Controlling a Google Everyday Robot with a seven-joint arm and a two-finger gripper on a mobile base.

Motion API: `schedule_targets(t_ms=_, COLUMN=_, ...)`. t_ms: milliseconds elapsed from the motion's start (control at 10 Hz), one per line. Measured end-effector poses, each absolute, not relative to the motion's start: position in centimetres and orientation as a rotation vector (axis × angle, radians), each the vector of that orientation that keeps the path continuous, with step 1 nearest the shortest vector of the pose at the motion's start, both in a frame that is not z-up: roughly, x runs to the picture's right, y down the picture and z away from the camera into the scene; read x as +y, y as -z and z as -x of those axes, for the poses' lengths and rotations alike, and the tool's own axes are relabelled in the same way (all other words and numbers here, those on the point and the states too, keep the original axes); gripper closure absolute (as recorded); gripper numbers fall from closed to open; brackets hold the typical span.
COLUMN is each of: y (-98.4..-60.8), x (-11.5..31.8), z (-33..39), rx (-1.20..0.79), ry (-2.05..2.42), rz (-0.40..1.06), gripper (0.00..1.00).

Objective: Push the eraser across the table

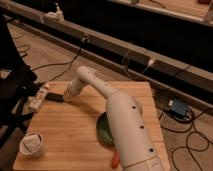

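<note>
The eraser (55,97) is a small flat black block lying near the far left edge of the light-wood table (70,132). My white arm reaches across the table from the lower right, and my gripper (65,96) sits low at the eraser's right end, touching or nearly touching it. The gripper holds nothing that I can see.
A white bottle (38,97) lies at the table's far left edge, just left of the eraser. A green bowl (104,128) is partly hidden behind my arm. A white cup (33,144) stands at the front left. An orange stick (115,159) lies at the front edge. Cables cross the floor.
</note>
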State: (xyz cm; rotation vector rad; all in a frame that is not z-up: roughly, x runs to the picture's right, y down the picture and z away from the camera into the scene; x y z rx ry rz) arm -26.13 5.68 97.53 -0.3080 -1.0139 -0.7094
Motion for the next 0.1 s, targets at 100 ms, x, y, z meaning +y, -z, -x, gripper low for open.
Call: schedule_targets(t_ms=100, y=-97.48, x=5.63, z=26.2, rx=-1.015, ry=0.709, rz=0.307, gripper=0.95)
